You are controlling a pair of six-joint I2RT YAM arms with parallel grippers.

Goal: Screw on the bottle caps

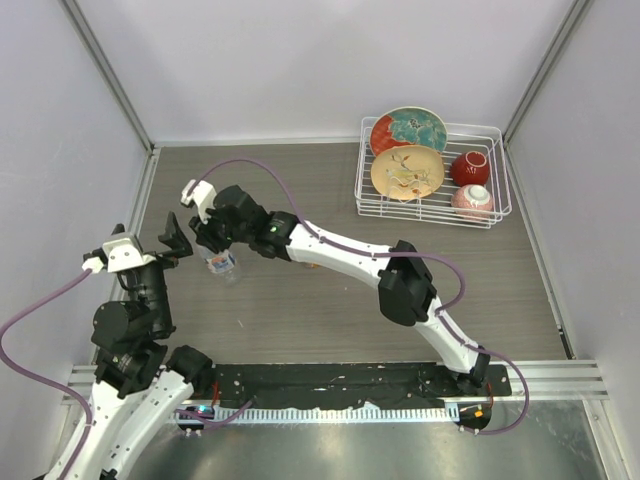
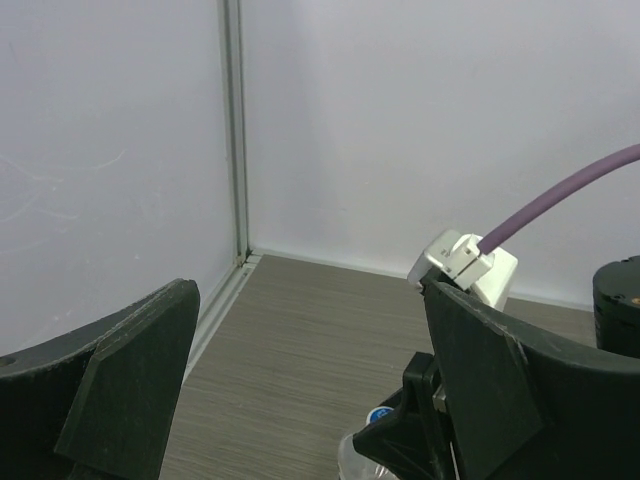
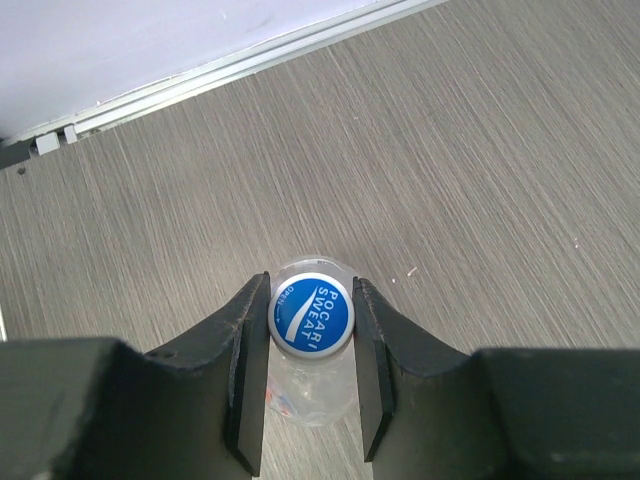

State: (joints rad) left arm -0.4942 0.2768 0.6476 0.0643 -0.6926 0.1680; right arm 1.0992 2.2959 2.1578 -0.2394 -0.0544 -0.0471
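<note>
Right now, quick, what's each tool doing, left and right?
Left tool: open, holding nothing.
Right tool: closed on the blue cap atop the clear bottle.

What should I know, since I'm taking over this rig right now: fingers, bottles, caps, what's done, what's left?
Right gripper: fingers shut on the blue cap, seated on the clear bottle.
Left gripper: open, empty, beside that bottle.
Done: cap is on the neck.
To do: tightness can't be judged, so twist and check; no second bottle or cap clearly visible.
</note>
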